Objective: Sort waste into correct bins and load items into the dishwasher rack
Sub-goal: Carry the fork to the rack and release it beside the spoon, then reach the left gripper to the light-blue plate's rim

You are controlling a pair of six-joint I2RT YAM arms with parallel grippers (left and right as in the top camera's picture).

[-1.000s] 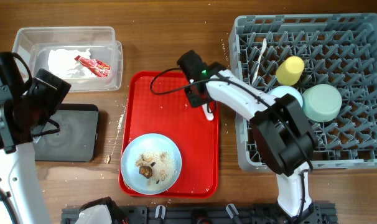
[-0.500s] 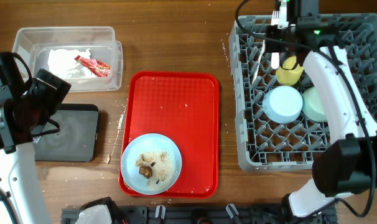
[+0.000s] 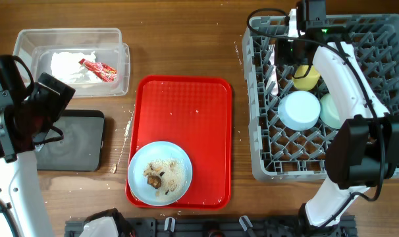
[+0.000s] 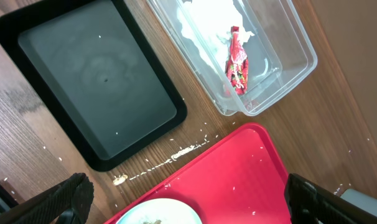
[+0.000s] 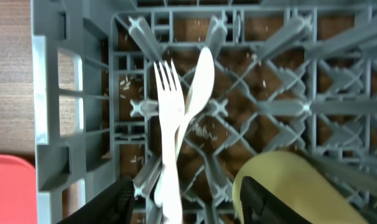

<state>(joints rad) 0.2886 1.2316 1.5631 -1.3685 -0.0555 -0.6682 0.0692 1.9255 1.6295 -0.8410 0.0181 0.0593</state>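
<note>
My right gripper [image 3: 292, 41] hangs open over the far left corner of the grey dishwasher rack [image 3: 257, 141]. In the right wrist view a white fork [image 5: 168, 124] lies on the rack's [image 5: 70, 93] pegs beside a white spoon [image 5: 199, 87], its handle running loose between my spread fingers [image 5: 117, 202]. The yellow cup [image 3: 307, 76], an upturned light blue bowl [image 3: 299, 110] and the pale green bowl [image 3: 336, 109] sit in the rack. A light blue plate [image 3: 160, 173] with rice and brown scraps rests on the red tray [image 3: 186, 112]. My left gripper [image 4: 195, 210] is open above the black tray.
The clear tub [image 3: 71, 46] at the far left holds white napkins [image 3: 68, 64] and the red-and-white wrapper [image 3: 97, 68]. The black tray [image 3: 78, 141] lies in front of it, partly under my left arm [image 3: 28, 112]. Rice grains dot the wood between the trays.
The right arm swung from the red tray up to the rack's far left corner carrying the fork. Its jaws then opened and the fork now lies beside the spoon. The left arm stayed still.
</note>
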